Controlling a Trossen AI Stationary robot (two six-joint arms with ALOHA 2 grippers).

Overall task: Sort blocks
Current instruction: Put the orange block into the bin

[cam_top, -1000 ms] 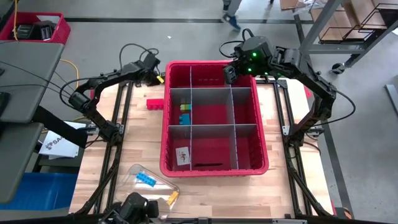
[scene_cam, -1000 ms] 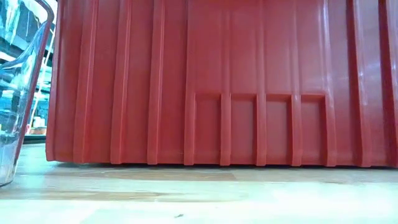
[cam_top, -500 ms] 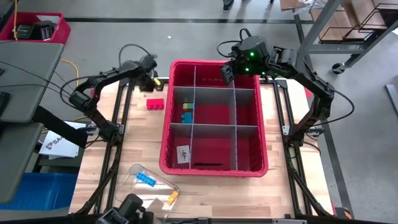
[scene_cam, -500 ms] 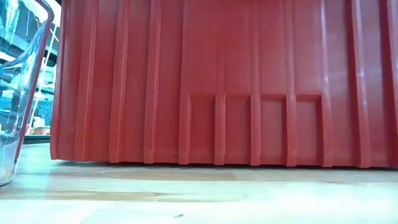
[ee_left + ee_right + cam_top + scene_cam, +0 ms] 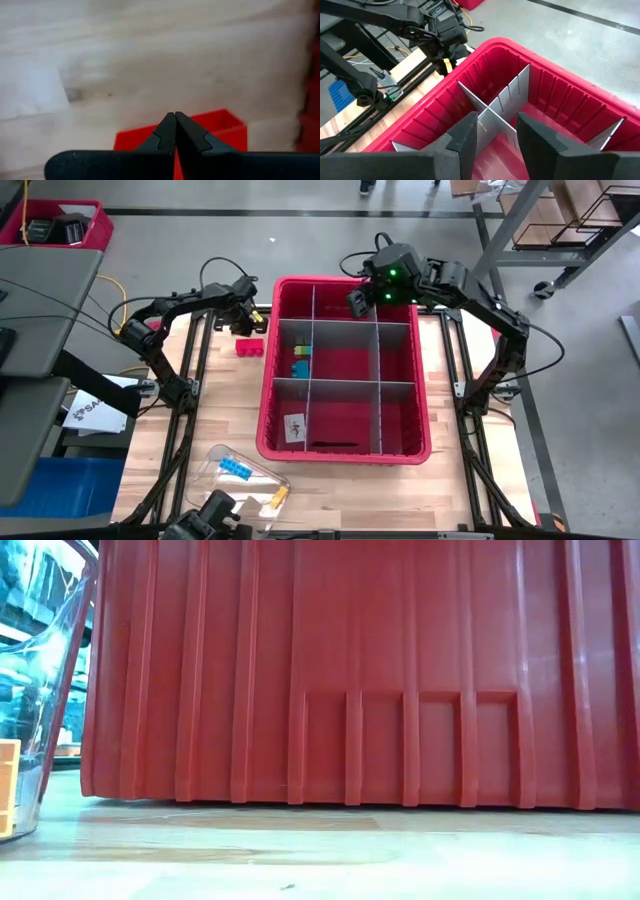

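Pale wooden boards of the table (image 5: 330, 485) are carrying a large red plastic bin (image 5: 420, 430), split into compartments by flat grey slotted divider sheets (image 5: 378, 360). Just outside the bin's wall, on the bare wood, a small red plastic toy brick (image 5: 250, 347) is lying on its own. The left hand (image 5: 252, 320) is hanging close above that brick with its two dark fingers (image 5: 175, 131) pressed tightly together, holding nothing; in its wrist view the brick (image 5: 220, 127) is sitting right behind the fingertips. The right hand (image 5: 356, 300) is hovering over the bin's far rim, its fingers (image 5: 466, 137) standing partly spread with nothing between them.

Judging from this, the red brick is the piece being gone for. The left hand should be spreading its fingers before lowering, straddling the brick across its short sides, and closing only once both pads are reaching low on the walls. Keeping clear of the bin's wall beside the hand matters, since a nudge could be sliding the brick away.

Blue and green bricks (image 5: 299, 362) are already resting in a compartment well beyond the left hand. A clear plastic container (image 5: 240, 473) with more bricks is lying far from both hands.
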